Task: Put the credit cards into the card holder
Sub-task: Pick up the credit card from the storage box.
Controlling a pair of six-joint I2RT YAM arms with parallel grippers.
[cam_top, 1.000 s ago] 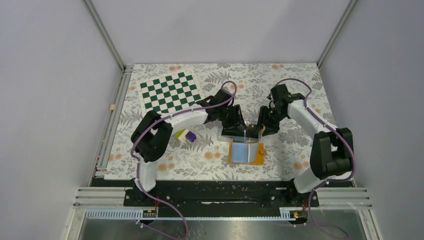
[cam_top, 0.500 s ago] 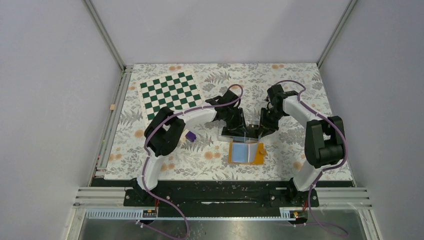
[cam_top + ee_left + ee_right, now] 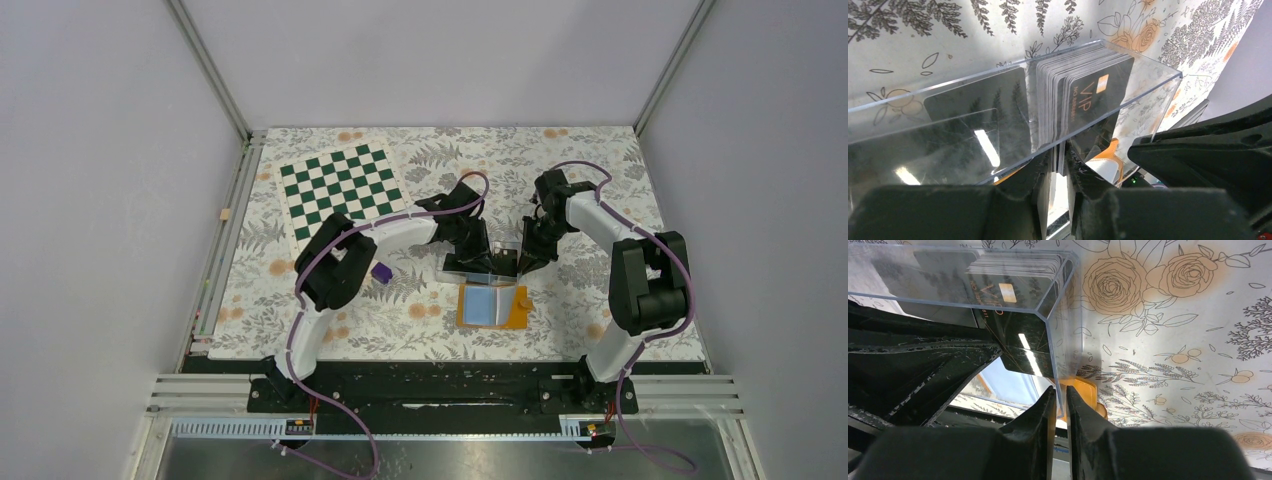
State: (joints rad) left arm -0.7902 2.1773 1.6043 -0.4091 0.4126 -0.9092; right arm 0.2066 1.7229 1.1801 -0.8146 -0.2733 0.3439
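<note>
**Left fingers close on cards in the clear box**

The left gripper (image 3: 1060,165) stands at the lower edge. Its two dark fingers (image 3: 1018,207) are close together, with the edges of cards in the clear box (image 3: 948,130) between them. Inside the box a stack of black credit cards (image 3: 1083,95) stands on edge. The front card carries the gold letters "VIP" and a small gold square. Under the box, partly hidden, a piece of the orange card holder (image 3: 1110,146) is visible. A large black robot part (image 3: 1208,155) fills the right side. The floral cloth (image 3: 923,35) lies behind.
</note>
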